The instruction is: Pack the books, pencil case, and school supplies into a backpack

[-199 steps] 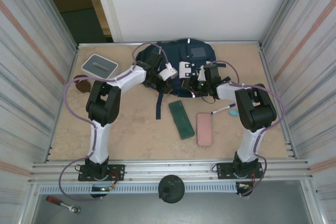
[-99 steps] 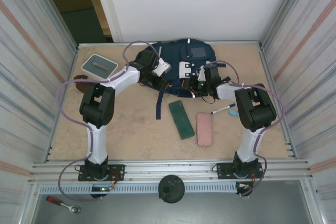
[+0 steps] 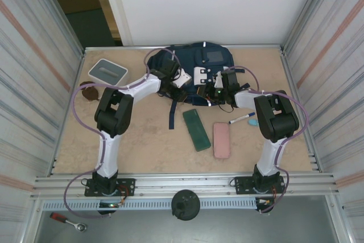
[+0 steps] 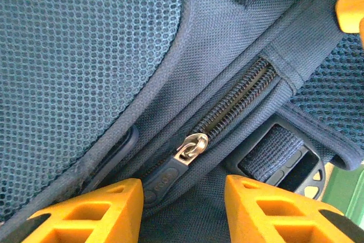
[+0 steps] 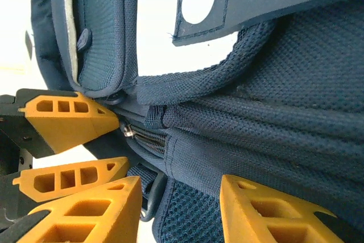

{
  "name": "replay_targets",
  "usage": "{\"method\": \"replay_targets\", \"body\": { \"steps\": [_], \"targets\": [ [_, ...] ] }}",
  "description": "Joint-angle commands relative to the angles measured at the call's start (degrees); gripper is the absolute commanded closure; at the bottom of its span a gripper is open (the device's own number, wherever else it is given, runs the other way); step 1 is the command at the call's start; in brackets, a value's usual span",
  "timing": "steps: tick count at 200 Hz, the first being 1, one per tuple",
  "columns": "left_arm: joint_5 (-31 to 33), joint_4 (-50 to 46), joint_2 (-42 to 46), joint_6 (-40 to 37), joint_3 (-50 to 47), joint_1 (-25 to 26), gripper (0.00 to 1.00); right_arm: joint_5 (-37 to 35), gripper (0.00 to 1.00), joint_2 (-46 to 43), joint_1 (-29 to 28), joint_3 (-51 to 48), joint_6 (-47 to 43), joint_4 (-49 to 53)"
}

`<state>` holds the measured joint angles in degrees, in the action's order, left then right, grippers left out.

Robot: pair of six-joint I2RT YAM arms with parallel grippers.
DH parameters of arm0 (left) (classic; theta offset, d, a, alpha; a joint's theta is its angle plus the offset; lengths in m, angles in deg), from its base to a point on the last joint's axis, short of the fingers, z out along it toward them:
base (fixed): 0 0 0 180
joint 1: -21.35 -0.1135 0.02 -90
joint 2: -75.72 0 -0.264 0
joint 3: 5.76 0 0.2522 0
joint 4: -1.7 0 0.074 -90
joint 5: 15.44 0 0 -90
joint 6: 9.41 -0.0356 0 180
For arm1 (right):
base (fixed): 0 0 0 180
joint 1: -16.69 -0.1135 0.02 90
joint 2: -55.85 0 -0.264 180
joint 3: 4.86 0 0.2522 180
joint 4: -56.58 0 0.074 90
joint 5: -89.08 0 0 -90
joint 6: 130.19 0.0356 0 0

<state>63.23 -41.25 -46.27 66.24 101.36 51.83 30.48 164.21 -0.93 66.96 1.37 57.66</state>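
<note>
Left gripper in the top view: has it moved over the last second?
Yes. The left gripper swung left, toward the white-and-grey box, half a second ago, then came back right; it now sits about where it started.

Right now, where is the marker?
In the top view, the marker lies flat on the right, between the pink case and the right arm, on the near side of the backpack.

The zipper pull point(image 4: 190, 147) on the backpack point(image 4: 85, 55) sits between the fingers point(image 4: 91, 209) of your left gripper point(image 4: 182, 181), just ahead of their tips, with a buckle point(image 4: 284, 166) beside it. Your right gripper point(image 5: 180, 179) has backpack fabric between its fingers; the marker point(image 3: 242, 119) lies on the table point(image 3: 142, 140) behind them.
</note>
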Motion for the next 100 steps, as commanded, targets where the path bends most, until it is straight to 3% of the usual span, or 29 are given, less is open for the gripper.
{"method": "replay_targets", "body": {
  "steps": [1,25,64,100],
  "targets": [
    [3.59,-0.93,-1.46,-0.79,1.45,0.36,0.57,-1.35,0.6,2.32,0.49,-0.75,-0.45,3.99],
    [1.35,1.57,0.99,0.39,-0.66,0.19,0.58,-1.35,0.6,2.31,0.56,-0.93,-0.57,4.06],
    [-11.63,5.86,6.39,4.03,-4.59,-1.97,0.63,-1.25,0.6,2.48,0.57,-1.02,-0.65,4.06],
    [-9.55,5.88,7.27,3.91,-5.39,-2.27,0.64,-1.01,0.59,2.7,0.64,-0.94,-0.69,3.99]
  ]
}}
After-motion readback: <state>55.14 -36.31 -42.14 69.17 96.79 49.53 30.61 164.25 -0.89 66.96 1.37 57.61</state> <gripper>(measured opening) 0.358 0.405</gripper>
